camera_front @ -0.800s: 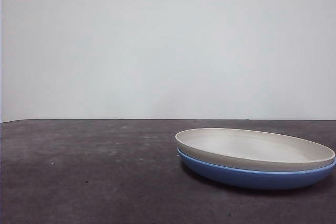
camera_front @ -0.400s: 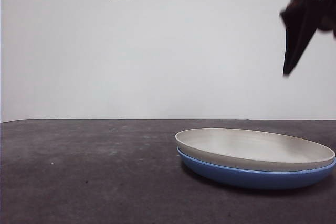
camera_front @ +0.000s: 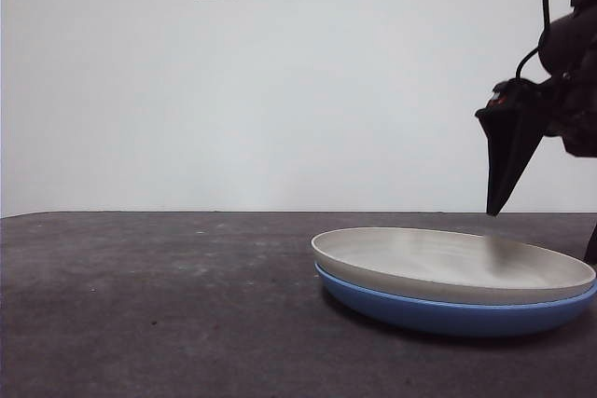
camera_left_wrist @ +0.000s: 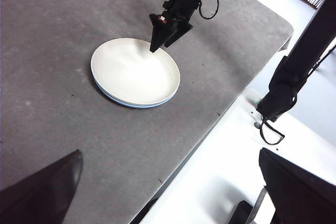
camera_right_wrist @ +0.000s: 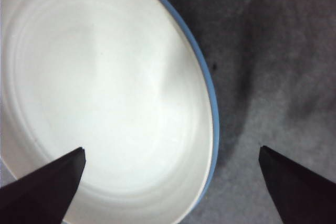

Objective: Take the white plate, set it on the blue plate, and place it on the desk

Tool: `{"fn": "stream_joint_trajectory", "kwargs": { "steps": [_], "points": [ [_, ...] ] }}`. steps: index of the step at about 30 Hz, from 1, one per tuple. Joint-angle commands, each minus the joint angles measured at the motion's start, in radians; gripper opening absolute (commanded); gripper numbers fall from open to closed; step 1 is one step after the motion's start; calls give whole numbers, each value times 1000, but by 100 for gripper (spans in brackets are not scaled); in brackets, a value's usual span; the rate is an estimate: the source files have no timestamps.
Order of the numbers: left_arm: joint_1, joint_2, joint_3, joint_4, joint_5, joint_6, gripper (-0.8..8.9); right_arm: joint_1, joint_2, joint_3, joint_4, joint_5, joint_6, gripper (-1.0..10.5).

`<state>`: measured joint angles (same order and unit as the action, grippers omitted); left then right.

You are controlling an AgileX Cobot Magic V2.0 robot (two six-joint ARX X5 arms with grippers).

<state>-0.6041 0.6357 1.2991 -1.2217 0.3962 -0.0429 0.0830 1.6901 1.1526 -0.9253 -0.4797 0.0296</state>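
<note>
Resting nested on the blue plate, the white plate lies under the right gripper, jaws spread astride its rim; left gripper apart, aloft.

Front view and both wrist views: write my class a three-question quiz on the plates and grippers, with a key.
1. True or false: the white plate sits nested in the blue plate.
2. Which gripper hangs above the plates' edge? A) left gripper B) right gripper
3. Fill in: the right gripper's jaws are ____, one over the white plate, one over the desk.

Key: 1 true. 2 B; the left gripper waits far off, open. 3 open.
</note>
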Motion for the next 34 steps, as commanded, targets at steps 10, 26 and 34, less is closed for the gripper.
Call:
{"fn": "stream_joint_trajectory", "kwargs": {
  "steps": [10, 26, 34],
  "points": [
    [-4, 4, 11, 41, 8, -3, 653, -4, 101, 18, 51, -77, -23, 583],
    [-4, 4, 11, 41, 8, -3, 653, -9, 117, 18, 43, -81, -19, 171],
    [-4, 4, 12, 40, 8, -3, 653, -9, 117, 18, 18, -8, -11, 8]
  ]
}}
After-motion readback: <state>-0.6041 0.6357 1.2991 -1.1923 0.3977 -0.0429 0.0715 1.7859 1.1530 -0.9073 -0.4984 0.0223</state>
